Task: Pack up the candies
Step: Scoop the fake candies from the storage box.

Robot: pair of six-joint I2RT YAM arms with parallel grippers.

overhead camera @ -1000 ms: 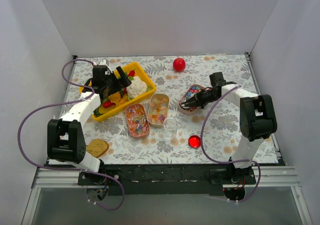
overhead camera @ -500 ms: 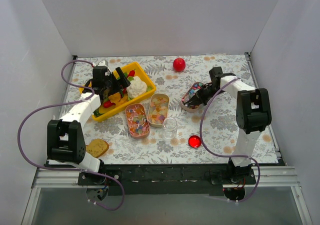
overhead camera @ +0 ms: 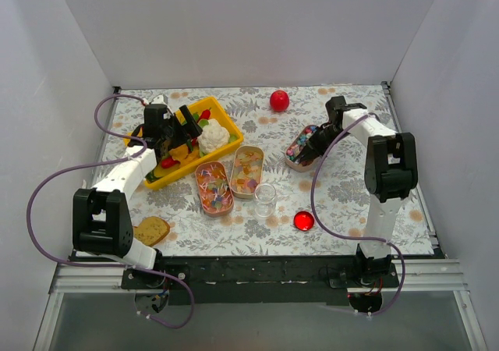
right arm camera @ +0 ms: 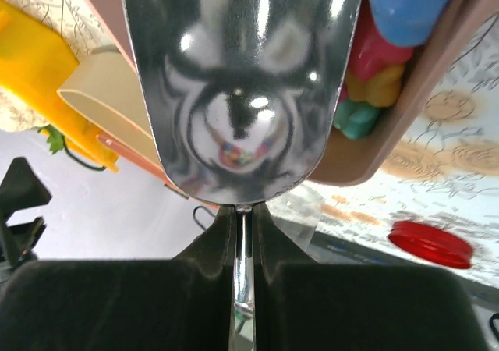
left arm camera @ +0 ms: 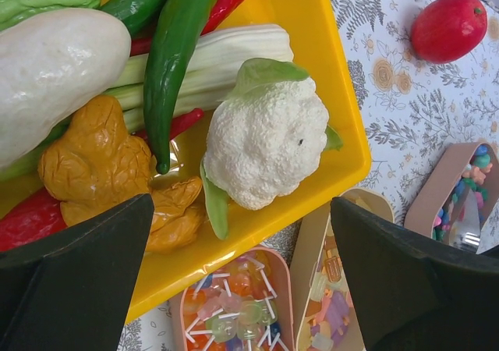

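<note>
The candies fill three open tins: a pink tin point(overhead camera: 213, 187) of tiny lollipops point(left arm camera: 238, 312), a beige tin point(overhead camera: 248, 171) of pastel pieces point(left arm camera: 331, 304), and a brown tin point(overhead camera: 302, 148) of multicoloured beads point(right arm camera: 382, 78). My right gripper point(overhead camera: 323, 132) is shut on the handle of a metal scoop point(right arm camera: 242, 78), whose bowl is over the brown tin's candies. My left gripper point(overhead camera: 183, 129) is open and empty, hovering over the middle of the yellow tray point(left arm camera: 343, 117), left of the cauliflower.
The yellow tray point(overhead camera: 226, 121) holds toy vegetables, including a cauliflower point(left arm camera: 265, 132). A clear jar point(overhead camera: 266, 199) stands in front of the tins, with its red lid point(overhead camera: 303, 221) to its right. A red ball point(overhead camera: 279, 100) lies at the back. A biscuit point(overhead camera: 152, 229) lies front left.
My right wrist has swung back while the scoop stays at the brown tin. The left arm has hardly moved.
</note>
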